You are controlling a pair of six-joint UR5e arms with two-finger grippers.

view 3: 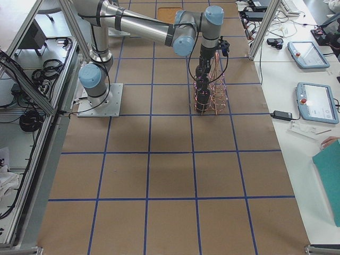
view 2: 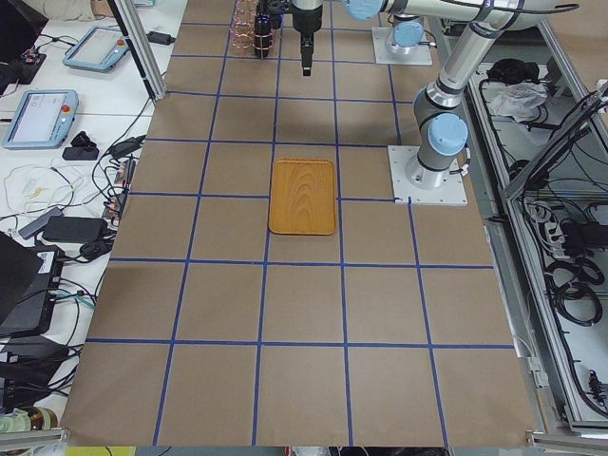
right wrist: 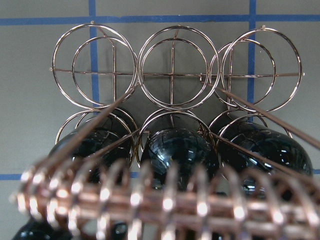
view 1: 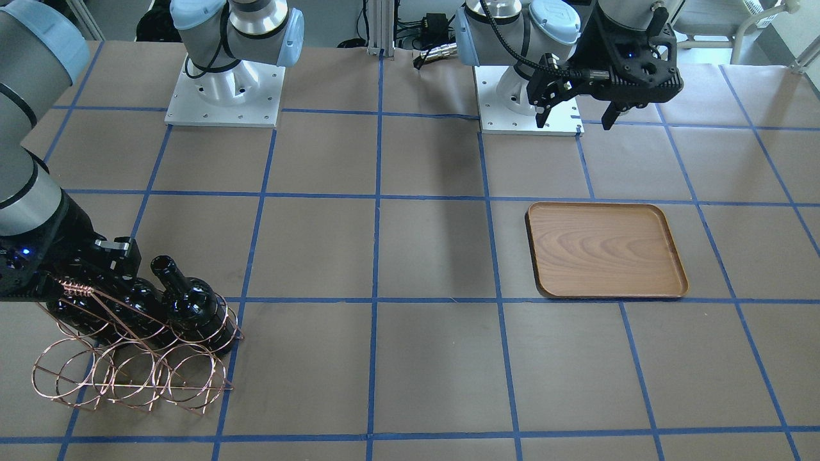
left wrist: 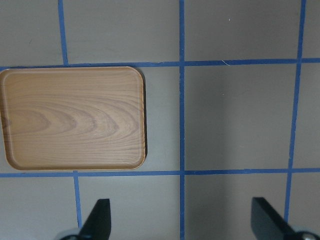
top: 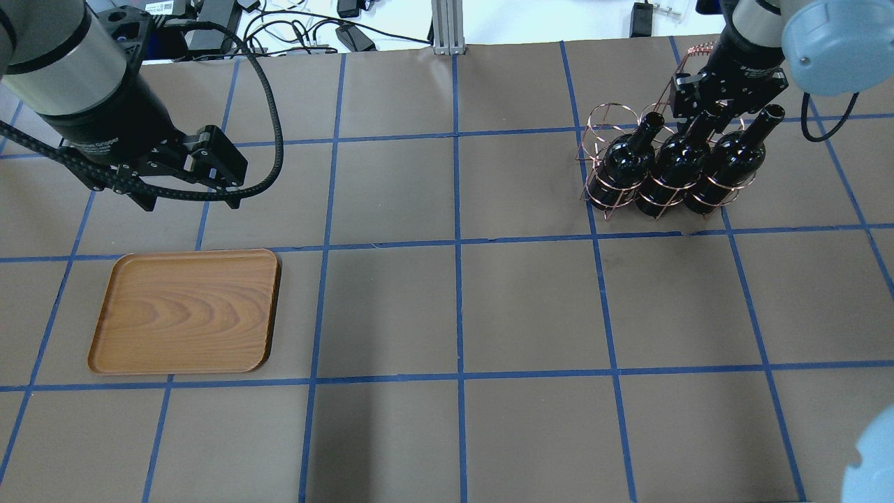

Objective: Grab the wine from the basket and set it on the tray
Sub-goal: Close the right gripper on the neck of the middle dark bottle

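Note:
Three black wine bottles stand side by side in the copper wire basket (top: 598,119), necks up: left (top: 625,162), middle (top: 674,166) and right (top: 726,161). In the front view one bottle (view 1: 192,307) shows clearly in the basket (view 1: 128,379). My right gripper (top: 707,112) sits over the middle bottle's neck, which it hides; I cannot tell whether the fingers are closed on it. The right wrist view shows bottle shoulders (right wrist: 177,150) behind the basket's coiled handle (right wrist: 150,200). The brown tray (top: 188,311) lies bare. My left gripper (top: 188,202) hangs open and empty above the table behind the tray (left wrist: 72,117).
The table is brown paper with a blue tape grid. Both arm bases (view 1: 224,96) stand on white plates at the robot's side. Cables and a metal post (top: 447,28) lie beyond the far edge. The basket's front row of hoops (right wrist: 172,75) holds nothing.

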